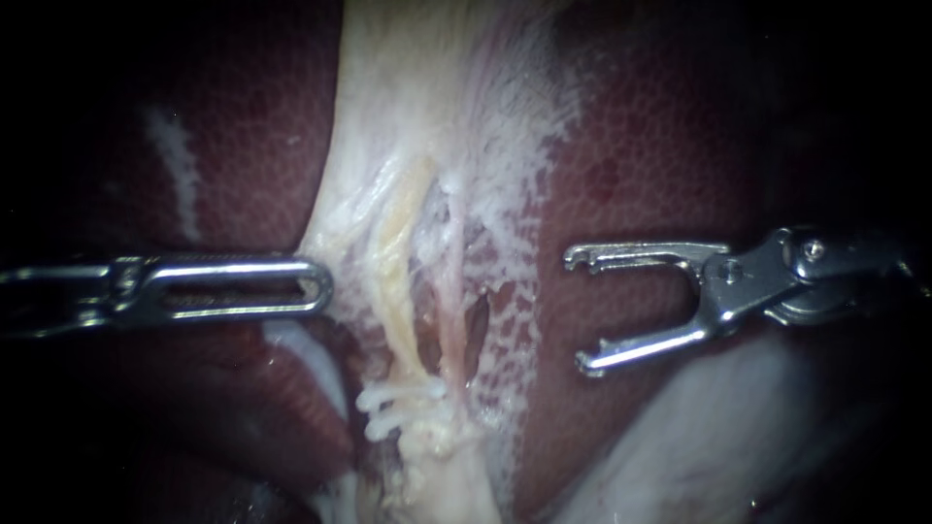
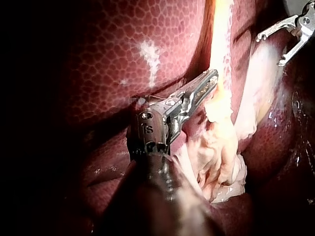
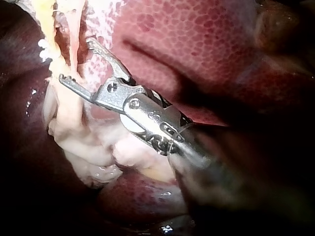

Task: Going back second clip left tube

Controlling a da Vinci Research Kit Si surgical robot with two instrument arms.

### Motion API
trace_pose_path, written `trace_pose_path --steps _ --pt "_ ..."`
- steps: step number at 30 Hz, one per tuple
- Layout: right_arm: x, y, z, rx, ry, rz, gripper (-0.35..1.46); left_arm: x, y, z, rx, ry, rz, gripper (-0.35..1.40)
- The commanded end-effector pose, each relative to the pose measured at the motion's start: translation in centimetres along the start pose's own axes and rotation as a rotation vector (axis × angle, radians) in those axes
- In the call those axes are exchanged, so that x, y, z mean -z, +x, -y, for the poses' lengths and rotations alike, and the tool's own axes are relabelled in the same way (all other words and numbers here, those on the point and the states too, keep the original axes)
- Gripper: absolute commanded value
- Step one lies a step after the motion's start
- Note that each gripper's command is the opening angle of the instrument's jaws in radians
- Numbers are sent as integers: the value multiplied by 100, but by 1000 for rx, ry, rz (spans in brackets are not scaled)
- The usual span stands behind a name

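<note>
Instruments in the field: two.

The left instrument (image 1: pixel 320 286) enters from the left edge of the endoscope view and lies level at mid-height. Its slotted jaws lie together. The tip touches the left edge of the pale tissue (image 1: pixel 437 107) that runs down the centre of the frame. The left wrist view agrees: jaws together, tip against the pale band.

The right instrument (image 1: pixel 575 311) enters from the right edge at mid-height. Its two hooked jaws stand wide apart with nothing between them. They hang over the liver (image 1: pixel 243 126), right of the pale tissue and not touching it. In the right wrist view the tubes lie just ahead of the spread jaws.

Tubes counted: two, both inside the pale tissue at centre frame. The left tube (image 1: pixel 403 252) is yellowish and the thicker of the two, running from the centre down towards the lower centre. The right tube (image 1: pixel 454 291) is thinner and paler, just beside it. Dark openings (image 1: pixel 476 325) in the tissue beside them: two.

At the lower end of the left tube, below centre, two short white bars (image 1: pixel 400 395) lie crosswise, one just under the other. They look like clips, though their outline is too blurred to be sure. They lie lower in the frame than both instruments, and both instruments are apart from them.

Liver lobes show on both sides of the pale tissue, dark red and mottled.
</note>
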Motion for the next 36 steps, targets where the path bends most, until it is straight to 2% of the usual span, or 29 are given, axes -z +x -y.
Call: trace_pose_path --steps 1,8,20,36 --pt "0 -1 0 0 0 0 60 -3 0 -2 1 -3 0 -35" --pt "0 -2 0 1 0 0 60 -18 5 -12 -2 3 -2 -35" --pt "0 -1 1 1 4 0 60 -50 19 -13 -9 26 -9 -35" --pt "1 -1 3 1 4 0 60 -56 18 -18 -10 24 -15 -35"
